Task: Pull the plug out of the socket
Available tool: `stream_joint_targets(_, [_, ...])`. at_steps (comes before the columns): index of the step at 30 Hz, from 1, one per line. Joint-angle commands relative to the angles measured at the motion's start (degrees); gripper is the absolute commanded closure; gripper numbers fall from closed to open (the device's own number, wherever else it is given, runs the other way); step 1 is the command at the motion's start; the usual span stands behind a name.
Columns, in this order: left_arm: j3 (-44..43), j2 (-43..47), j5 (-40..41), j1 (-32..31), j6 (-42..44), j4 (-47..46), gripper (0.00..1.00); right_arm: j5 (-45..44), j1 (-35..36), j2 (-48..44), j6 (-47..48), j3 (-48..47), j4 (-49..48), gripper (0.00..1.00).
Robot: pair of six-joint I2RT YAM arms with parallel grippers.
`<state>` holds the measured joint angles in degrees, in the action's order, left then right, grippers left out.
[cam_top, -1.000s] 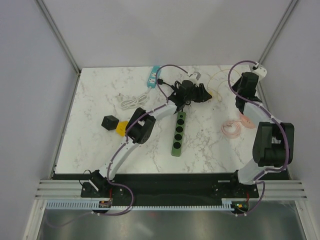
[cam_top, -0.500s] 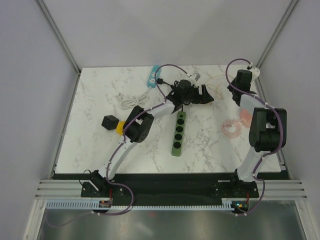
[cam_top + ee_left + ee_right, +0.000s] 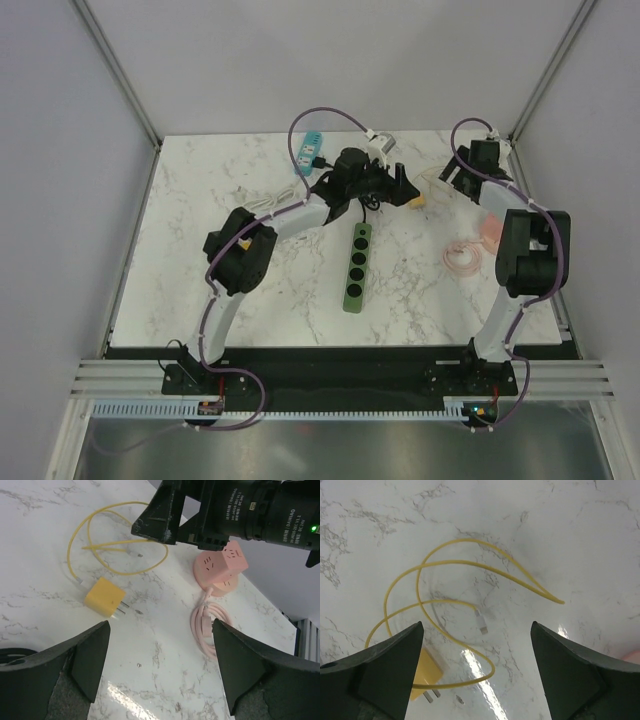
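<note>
A yellow plug [image 3: 105, 597] lies loose on the marble with its two prongs bare, in no socket; its yellow cable [image 3: 460, 562] loops beside it. It also shows at the far middle [image 3: 418, 201]. My left gripper [image 3: 159, 630] hovers open just above and near it, with nothing between the fingers. My right gripper [image 3: 476, 627] hangs open over the cable loop, the plug [image 3: 427, 680] by its left finger. A pink cube socket [image 3: 227, 565] stands to the right. A green socket strip [image 3: 355, 265] lies mid-table with nothing plugged into it.
A pink cable coil [image 3: 462, 257] lies by the pink socket [image 3: 490, 232]. A blue power strip [image 3: 308, 150] with a black plug sits at the back, a white cable [image 3: 262, 203] to its left. White walls enclose the table [image 3: 180, 290].
Both grippers have opened wide. The left arm's elbow has swung left and its wrist has shifted. The right gripper has come left over the yellow cable. The yellow plug now lies free between them.
</note>
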<state>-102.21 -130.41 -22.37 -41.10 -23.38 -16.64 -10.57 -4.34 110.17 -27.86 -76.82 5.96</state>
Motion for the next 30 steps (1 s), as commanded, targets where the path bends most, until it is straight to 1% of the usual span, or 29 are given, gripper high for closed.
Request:
stream_joint_targets(1, [5.5, 5.5, 2.9, 0.0, 4.7, -3.3, 0.10, 1.3, -0.1, -6.5, 1.8, 2.2, 4.8, 0.03])
stream_joint_targets(6, [14.4, 9.8, 5.3, -0.1, 5.3, -6.7, 0.12, -0.2, -0.1, -11.3, 4.4, 3.7, 11.7, 0.02])
stream_joint_targets(8, [16.6, 11.6, 6.1, -0.3, 6.0, -8.0, 0.12, -2.3, -0.1, -13.3, 5.2, 4.2, 13.5, 0.02])
stream_joint_targets(12, [23.7, 14.6, 7.8, -0.4, 6.8, -10.9, 0.14, -5.5, -0.1, -15.5, 6.0, 3.7, 19.8, 0.02])
stream_joint_targets(14, [26.1, 16.1, 8.6, -0.4, 7.6, -12.3, 0.14, -7.9, -0.1, -17.4, 5.8, 4.0, 21.5, 0.02])
stream_joint_targets(17, [32.6, 19.9, 9.5, -0.4, 8.0, -14.5, 0.14, -9.9, -0.2, -20.6, 4.9, 4.9, 22.3, 0.02])
stream_joint_targets(20, [36.0, 22.7, 9.6, -0.5, 7.5, -16.7, 0.14, -9.6, -0.3, -23.3, 3.3, 6.3, 23.8, 0.02])
stream_joint_targets(24, [39.1, 24.8, 8.9, -0.4, 7.3, -17.8, 0.15, -11.1, -0.3, -26.6, 0.9, 14.6, 24.7, 0.02])
stream_joint_targets(26, [39.9, 25.5, 8.5, -0.4, 6.8, -19.3, 0.15, -9.5, -0.4, -28.0, 1.2, 17.5, 24.7, 0.02])
stream_joint_targets(27, [40.1, 25.5, 8.3, -0.4, 6.6, -19.7, 0.15, -7.3, -0.3, -28.3, 1.1, 20.1, 24.4, 0.02])
stream_joint_targets(30, [40.0, 25.0, 6.6, -0.4, 5.5, -20.6, 0.15, -3.6, -0.3, -29.0, 1.4, 23.9, 23.3, 0.02])
